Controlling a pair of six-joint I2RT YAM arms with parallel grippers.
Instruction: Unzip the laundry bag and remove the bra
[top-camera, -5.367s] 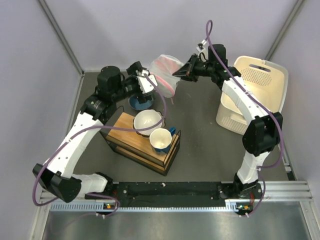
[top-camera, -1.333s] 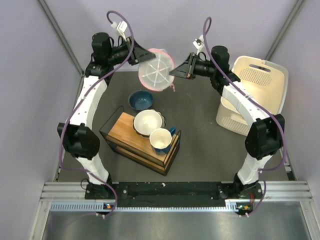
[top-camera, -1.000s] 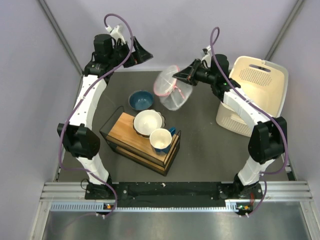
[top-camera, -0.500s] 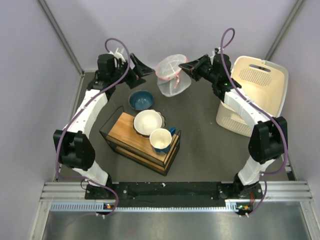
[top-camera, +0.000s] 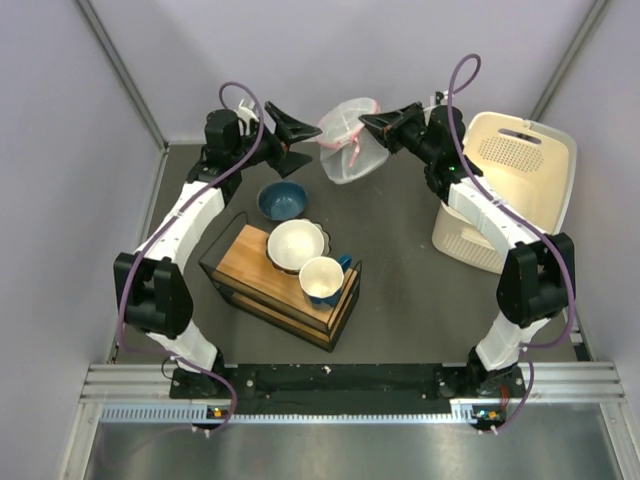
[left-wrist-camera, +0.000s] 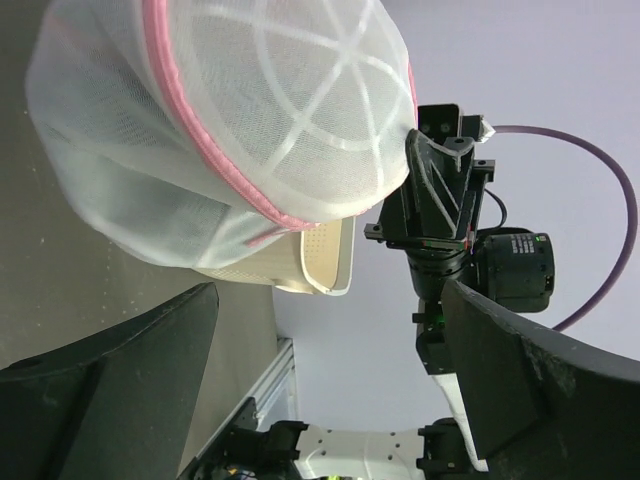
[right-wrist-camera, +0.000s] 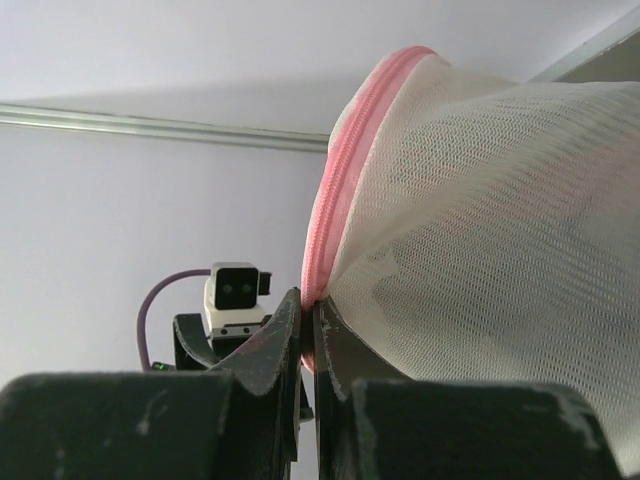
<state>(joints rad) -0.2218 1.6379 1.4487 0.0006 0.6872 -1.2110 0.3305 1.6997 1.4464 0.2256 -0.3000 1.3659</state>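
The laundry bag hangs in the air over the far end of the dark grey table, near the back wall and between the two arms. The right gripper has its fingers pinched together on the pink zipper trim at the bag's rim, and the white mesh sags below that hold. The left gripper points at the bag from the other side with its fingers spread wide; in its own wrist view the bag lies beyond the fingertips, not between them. Below, on the table, a blue bowl sits beside a wooden rack carrying a white bowl and a cup. A cream basket stands at the right edge. Pale lilac walls and metal corner posts close the space in.
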